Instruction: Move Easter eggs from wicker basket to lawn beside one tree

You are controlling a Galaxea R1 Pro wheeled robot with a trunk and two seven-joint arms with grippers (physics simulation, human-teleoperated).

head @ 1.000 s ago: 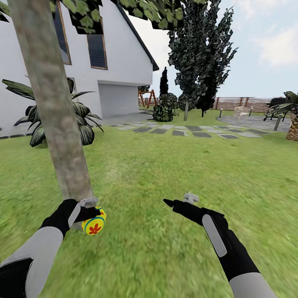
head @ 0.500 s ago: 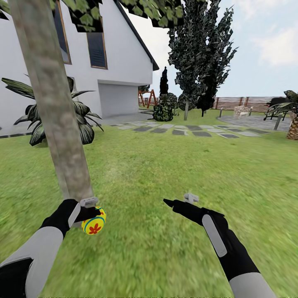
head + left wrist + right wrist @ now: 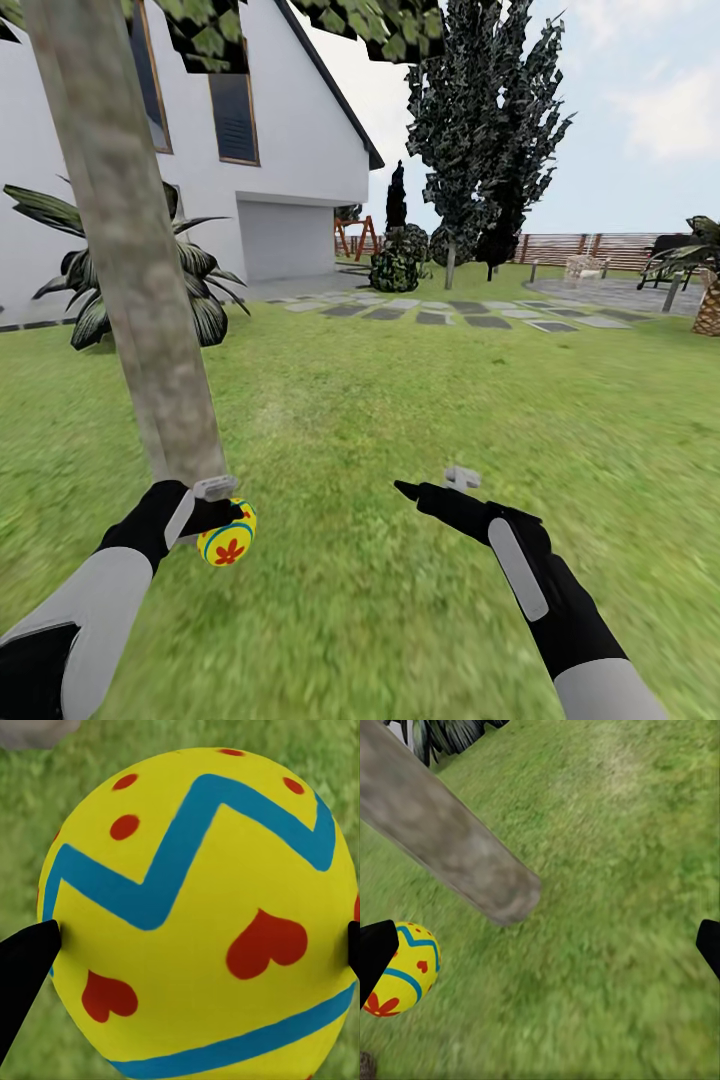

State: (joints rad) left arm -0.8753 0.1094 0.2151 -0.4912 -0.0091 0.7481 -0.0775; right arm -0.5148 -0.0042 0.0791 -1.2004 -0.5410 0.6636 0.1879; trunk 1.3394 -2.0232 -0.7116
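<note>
My left gripper (image 3: 227,518) is shut on a yellow Easter egg (image 3: 228,534) with red flowers and blue zigzag bands, held low over the lawn (image 3: 340,420) right beside the foot of the tree (image 3: 140,270). Up close, the egg (image 3: 199,915) sits between my left gripper's (image 3: 191,952) black fingertips. The tree has a thick mottled grey-brown trunk. My right gripper (image 3: 430,483) hovers open and empty over grass to the right. From the right wrist, the egg (image 3: 401,967) and trunk (image 3: 450,840) lie ahead of the open right gripper (image 3: 540,949). The wicker basket and the other eggs are out of view.
A white house (image 3: 290,150) and a broad-leaved plant (image 3: 195,290) stand behind the trunk. Grey paving stones (image 3: 470,318) cross the grass farther off. Beyond them are dark cone-shaped trees (image 3: 485,130), a slat fence (image 3: 590,248) and a scaly palm (image 3: 708,300) at the right edge.
The head view has shifted very slightly. Both arms and the held egg stay where they were.
</note>
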